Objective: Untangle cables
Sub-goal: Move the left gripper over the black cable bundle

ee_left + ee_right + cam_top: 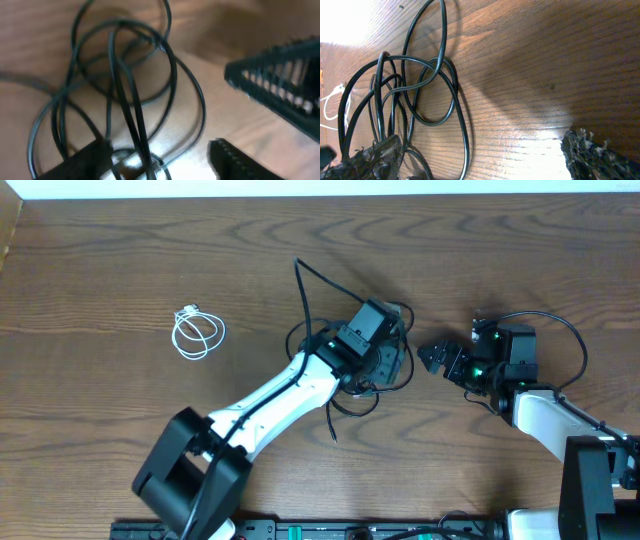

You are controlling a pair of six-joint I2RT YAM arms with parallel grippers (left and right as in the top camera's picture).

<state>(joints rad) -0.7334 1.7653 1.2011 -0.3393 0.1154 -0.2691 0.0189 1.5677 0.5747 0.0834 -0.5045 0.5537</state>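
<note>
Overhead: my left claw [388,352] sits on top of the black cable [301,280], which is bunched in loose loops at mid-bench [100,430]. One tail runs back toward me. My right claw [432,358] is just beside the tangle on its right, jaws wide and empty. The white cable [188,316] lies well apart to the left in a small coil. I count one black and one white cable.

Left wrist: the black loops [134,107] overlap ahead of my claw [250,120], whose jaws are parted over the cable, holding nothing.

Right wrist: the loops [461,117] run lengthwise up the view, reaching my left finger [365,160]. The claw [485,160] is spread wide and grips nothing.
</note>
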